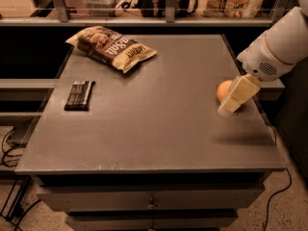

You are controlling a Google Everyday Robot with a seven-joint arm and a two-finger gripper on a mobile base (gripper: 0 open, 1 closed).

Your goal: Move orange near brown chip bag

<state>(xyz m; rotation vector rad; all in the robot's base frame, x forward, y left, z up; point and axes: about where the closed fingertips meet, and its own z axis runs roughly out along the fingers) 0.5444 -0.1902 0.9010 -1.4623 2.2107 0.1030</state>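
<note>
The orange (223, 90) sits on the grey table near its right edge, partly hidden behind my gripper. My gripper (235, 97) hangs from the white arm (279, 47) that reaches in from the upper right; its cream finger points down-left, right in front of the orange. The brown chip bag (113, 47) lies at the far left of the table, crinkled, with white lettering, well apart from the orange.
A flat black bar-shaped packet (79, 95) lies at the table's left side. The table top (154, 129) ends close to the right of the orange. A shelf with packets and metal posts (166, 4) runs behind the table. Cables lie on the floor.
</note>
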